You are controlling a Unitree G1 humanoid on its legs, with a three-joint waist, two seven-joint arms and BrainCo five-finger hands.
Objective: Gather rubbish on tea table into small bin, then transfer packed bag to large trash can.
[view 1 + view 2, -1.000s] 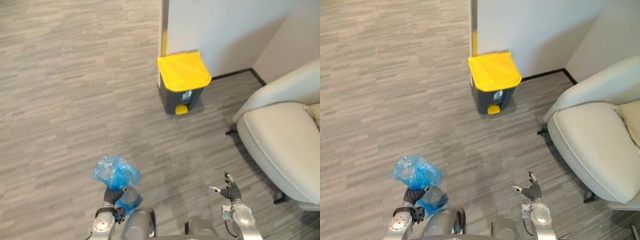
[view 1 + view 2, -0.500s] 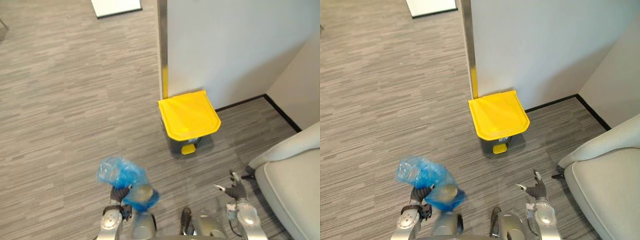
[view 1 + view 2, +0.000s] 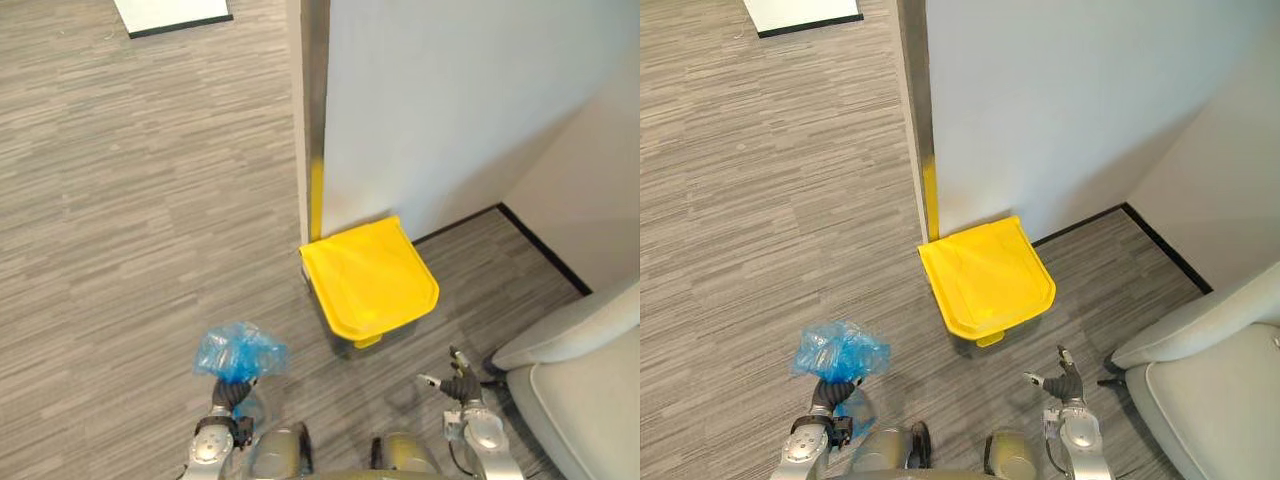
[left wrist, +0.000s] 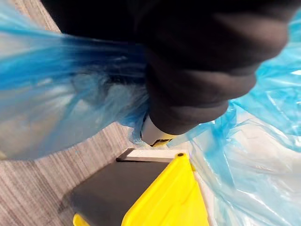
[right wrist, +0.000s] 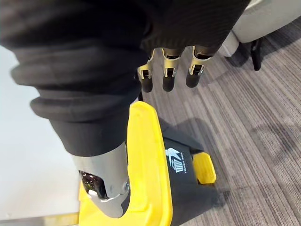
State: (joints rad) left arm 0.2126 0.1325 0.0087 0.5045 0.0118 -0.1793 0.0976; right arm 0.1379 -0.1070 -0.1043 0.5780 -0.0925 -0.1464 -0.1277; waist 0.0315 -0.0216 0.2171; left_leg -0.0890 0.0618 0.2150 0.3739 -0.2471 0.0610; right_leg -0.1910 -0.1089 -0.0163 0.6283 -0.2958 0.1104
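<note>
Left eye view gives you the blue bag bunched up above your left hand, whose fingers are clenched round the bag's neck; in the left wrist view the blue plastic spills round the hand's dark cover. Your right hand hangs low on the other side, fingers loose and straight, grasping nothing. Ahead, between the two hands, the trash can stands on the grey floor, its yellow lid down, backed close to the wall. A pale armchair sits near your right hand

bag: translucent blue | bin: yellow lid, dark body | floor: grey streaked
</note>
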